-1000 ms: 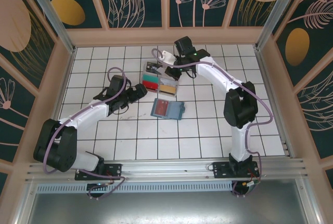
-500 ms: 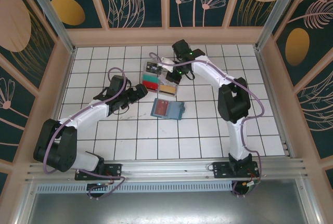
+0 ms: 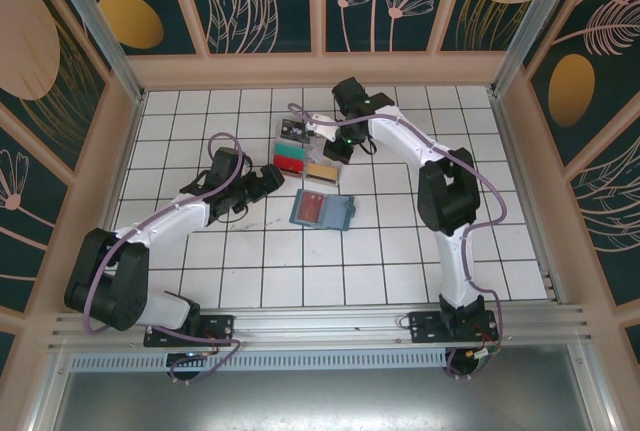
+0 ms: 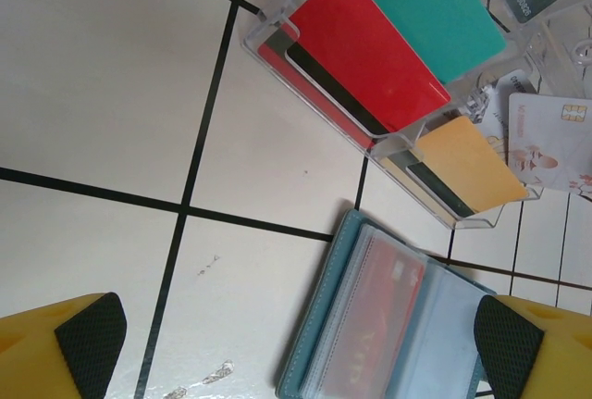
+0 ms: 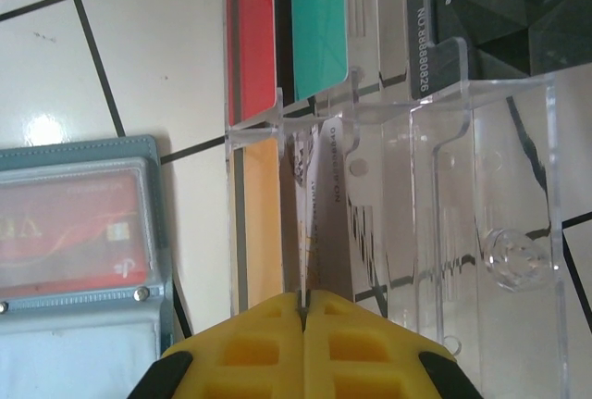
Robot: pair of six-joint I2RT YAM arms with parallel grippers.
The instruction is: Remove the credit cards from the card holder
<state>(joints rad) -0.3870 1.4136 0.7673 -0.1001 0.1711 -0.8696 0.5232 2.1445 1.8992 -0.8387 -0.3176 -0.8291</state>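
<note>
Open card holder (image 3: 322, 210) mid-desk, reddish card (image 4: 375, 311) inside; empty wide-open left hand (image 3: 268, 179) nearest, just leftward; right hand (image 5: 303, 302) pinches pale card (image 4: 550, 135).

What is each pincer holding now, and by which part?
The right pincer pinches a pale credit card by its near edge, at the clear tray. The left pincer is open and empty.

card holder (image 3: 322, 210) just before tray (image 5: 481, 186), credit card (image 3: 311, 207) in holder's left half

Bright, even light; soft shadows; glare spot on tile (image 5: 43, 129); views mostly sharp.
</note>
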